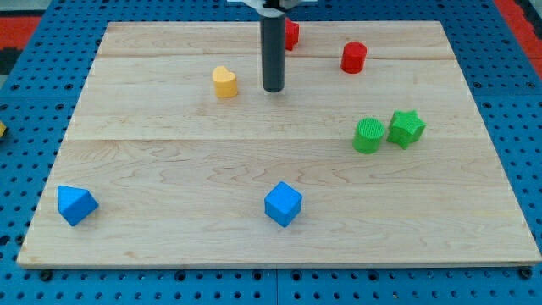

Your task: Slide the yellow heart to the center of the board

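- Small yellow heart-shaped block (224,82): upper-left of centre on the pale wooden counter (169,169); its pointing direction and long axis cannot be made out.
- Dark rod's tip (273,89): near the heart, on the view's right, apart.
- No fingers in view; state cannot be told.

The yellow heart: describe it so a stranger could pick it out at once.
Start at the wooden board and look to its upper half, just toward the view's left of my tip. The yellow heart sits there, apart from the rod. It is the only yellow block on the board; the others are red, green or blue.
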